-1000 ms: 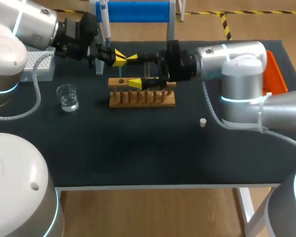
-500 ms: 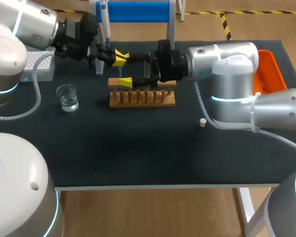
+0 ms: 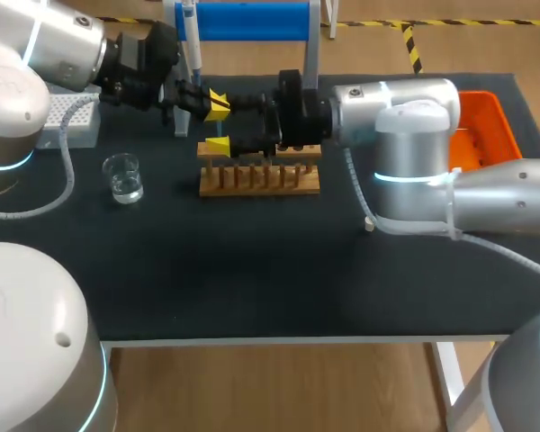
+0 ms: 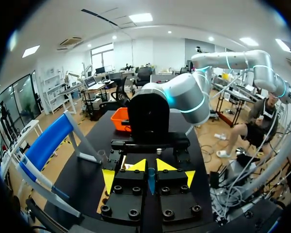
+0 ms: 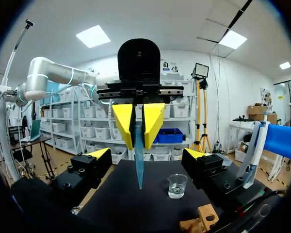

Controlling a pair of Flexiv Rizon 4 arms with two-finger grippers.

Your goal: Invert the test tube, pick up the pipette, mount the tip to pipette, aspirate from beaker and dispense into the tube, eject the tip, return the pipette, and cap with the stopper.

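My left gripper hangs above the far left end of the wooden rack, shut on the test tube. The tube is slim, translucent blue, and tapers to a point that hangs below the fingers. My right gripper comes in from the right and stands open. Its fingers are on either side of the tube, apart from it. The pipette rests in the blue stand. The beaker sits left of the rack.
A white tip box stands at the back left. The small stopper lies on the black table right of the rack, partly behind my right arm. An orange bin is at the back right.
My right arm has slid left along the rack until its open fingers straddle the tube. The left arm and the tube have stayed where they were.
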